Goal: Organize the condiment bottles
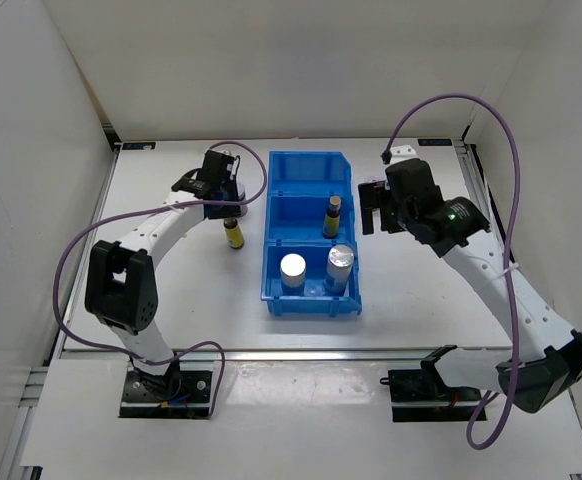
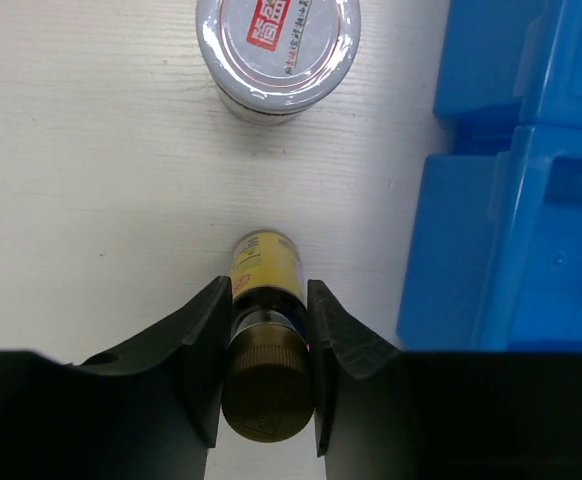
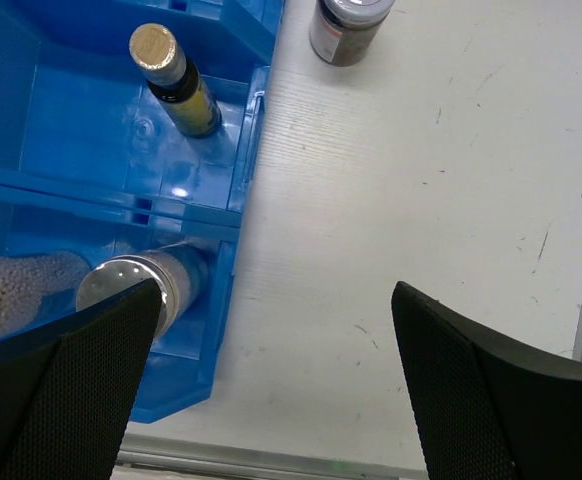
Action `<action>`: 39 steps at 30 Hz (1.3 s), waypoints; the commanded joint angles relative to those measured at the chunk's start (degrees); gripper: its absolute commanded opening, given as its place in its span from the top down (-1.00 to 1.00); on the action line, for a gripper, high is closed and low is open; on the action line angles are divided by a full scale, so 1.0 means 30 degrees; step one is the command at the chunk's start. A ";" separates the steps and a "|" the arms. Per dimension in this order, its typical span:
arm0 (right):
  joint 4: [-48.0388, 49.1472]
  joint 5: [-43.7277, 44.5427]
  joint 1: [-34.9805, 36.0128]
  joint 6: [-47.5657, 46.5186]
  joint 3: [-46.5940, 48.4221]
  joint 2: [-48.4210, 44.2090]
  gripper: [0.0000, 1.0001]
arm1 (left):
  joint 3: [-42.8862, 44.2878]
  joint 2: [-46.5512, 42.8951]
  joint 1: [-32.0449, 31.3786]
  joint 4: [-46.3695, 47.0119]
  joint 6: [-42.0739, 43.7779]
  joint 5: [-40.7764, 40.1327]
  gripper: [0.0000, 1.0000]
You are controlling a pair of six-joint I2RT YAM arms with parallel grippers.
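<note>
Firmly, the left gripper [image 2: 263,300] clamped a slim amber bottle [image 2: 264,262] toward the bench's far edge; the right gripper [image 3: 276,290] gaped wide, empty.

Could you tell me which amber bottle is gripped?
The slim dark amber bottle outside the blue plastic bin, clamped by the left gripper; the other bottle stands free inside it.

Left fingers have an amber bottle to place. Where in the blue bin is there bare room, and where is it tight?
Far compartment: looks bare throughout. Middle compartment: open floor left of its amber bottle. Near compartment: crowded, two silver-topped cylinders side by side fill most of it.
</note>
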 commanded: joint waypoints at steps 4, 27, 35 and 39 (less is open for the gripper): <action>-0.0118 0.0187 -0.0224 -0.0122 -0.0224 -0.0538 -0.98 | 0.0558 -0.1194 -0.0031 -0.0165 -0.0247 -0.0512 0.43; -0.0674 0.0539 -0.0224 0.0257 -0.1393 -0.2238 -0.98 | 1.1659 -0.0053 -0.2343 -0.6612 -0.0598 -0.1069 0.77; -0.1229 0.0539 -0.0224 0.0259 -0.1776 -0.2853 -0.98 | 1.3361 0.2846 -0.4864 -0.6612 -0.1126 -0.1713 0.77; -0.1581 0.0539 -0.0224 0.0259 -0.1602 -0.3232 -0.98 | 1.3537 0.4195 -0.5508 -0.6612 -0.1477 -0.1889 0.77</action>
